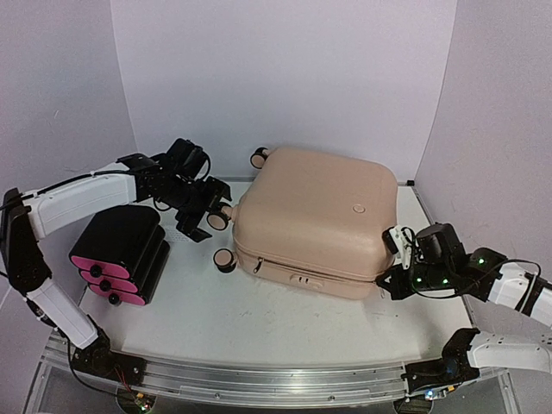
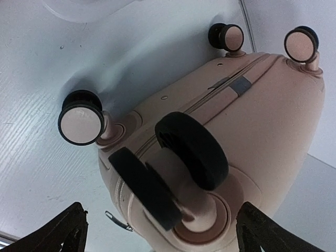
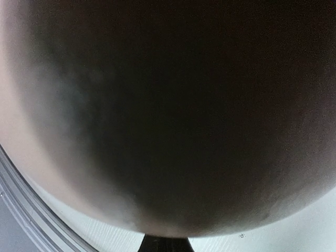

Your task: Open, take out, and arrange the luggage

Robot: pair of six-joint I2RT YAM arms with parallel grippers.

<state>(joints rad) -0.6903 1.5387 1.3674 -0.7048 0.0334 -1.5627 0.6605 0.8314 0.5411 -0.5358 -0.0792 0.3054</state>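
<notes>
Beige-pink suitcase (image 1: 315, 216) flat on worktop (image 1: 259, 323); left end effector (image 1: 207, 213) wide at its wheel (image 1: 221, 219); right end effector (image 1: 390, 278) closed at corner.

A black box (image 1: 119, 250) with three pink drawer fronts and dark knobs sits on the white table (image 1: 276, 323), toward the table's left side, fronts turned to its near-left corner; pale walls (image 1: 285, 78) back the table

The white surface (image 1: 259, 323) carries three things, one of them a white basket. The luggage (image 1: 315, 216) lies flat and closed across the middle and right. The black box (image 1: 121, 250) with pink drawer fronts sits at the left, apart from it.
</notes>
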